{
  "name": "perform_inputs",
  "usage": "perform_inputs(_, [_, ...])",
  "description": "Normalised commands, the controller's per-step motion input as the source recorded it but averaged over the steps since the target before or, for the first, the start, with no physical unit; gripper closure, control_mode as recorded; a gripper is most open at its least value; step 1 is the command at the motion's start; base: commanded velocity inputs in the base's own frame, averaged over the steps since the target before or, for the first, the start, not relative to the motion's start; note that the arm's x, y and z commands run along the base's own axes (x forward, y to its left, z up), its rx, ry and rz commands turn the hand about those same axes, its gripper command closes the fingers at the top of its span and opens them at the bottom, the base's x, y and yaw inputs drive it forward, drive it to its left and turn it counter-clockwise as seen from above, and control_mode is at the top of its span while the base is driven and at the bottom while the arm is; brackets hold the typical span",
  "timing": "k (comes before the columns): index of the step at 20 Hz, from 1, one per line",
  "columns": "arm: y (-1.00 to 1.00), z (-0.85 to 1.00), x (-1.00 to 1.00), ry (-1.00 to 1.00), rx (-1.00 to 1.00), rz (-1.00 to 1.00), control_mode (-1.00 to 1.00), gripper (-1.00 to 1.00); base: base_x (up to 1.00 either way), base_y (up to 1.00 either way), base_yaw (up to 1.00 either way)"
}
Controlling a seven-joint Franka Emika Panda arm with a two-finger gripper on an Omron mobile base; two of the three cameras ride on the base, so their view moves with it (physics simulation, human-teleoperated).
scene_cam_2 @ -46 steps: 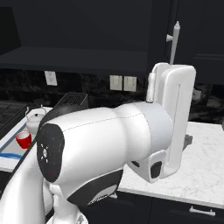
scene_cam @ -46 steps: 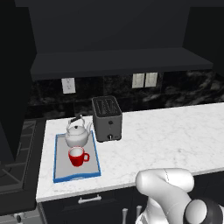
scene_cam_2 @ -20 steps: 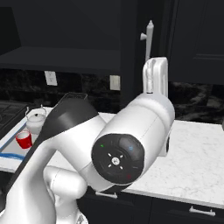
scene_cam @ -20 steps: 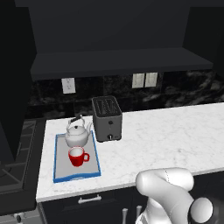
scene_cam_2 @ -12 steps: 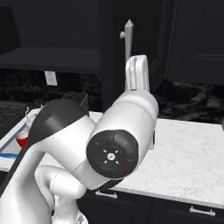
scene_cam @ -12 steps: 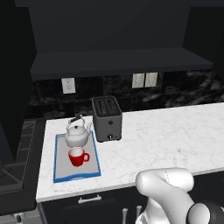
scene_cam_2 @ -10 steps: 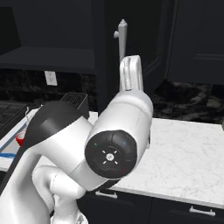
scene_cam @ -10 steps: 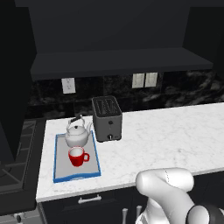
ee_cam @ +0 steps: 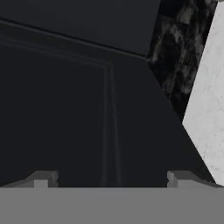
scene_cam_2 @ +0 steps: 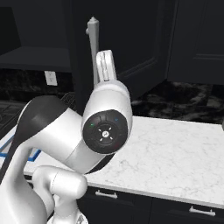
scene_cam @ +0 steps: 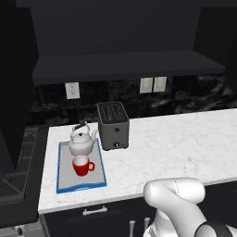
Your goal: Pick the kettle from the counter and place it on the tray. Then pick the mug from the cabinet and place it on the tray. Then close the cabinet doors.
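Both items sit on the tray [scene_cam: 64, 181]: kettle [scene_cam: 82, 142] behind mug [scene_cam: 82, 165], left end of tabletop [scene_cam: 185, 143]. Remaining: cabinet doors. End effector [ee_cam: 111, 177] fingers wide apart, empty, facing a dark door panel [ee_cam: 65, 109] directly ahead, panel groove running lengthwise away from it.

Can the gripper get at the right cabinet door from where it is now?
Probably yes. The gripper is open, its fingertips spread close before the cabinet door panel, nothing between. Contact itself can't be told.
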Motion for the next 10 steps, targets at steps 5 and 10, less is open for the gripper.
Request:
perform_inputs(5, [0.74,-0.16,0.41,0.00,0.00,0.18,-1.00,-1.00,0.00,0.00,0.00])
perform_inputs(10, [0.65,-0.13,0.71,0.00,0.00,0.12,-1.00,-1.00,0.00,0.00,0.00])
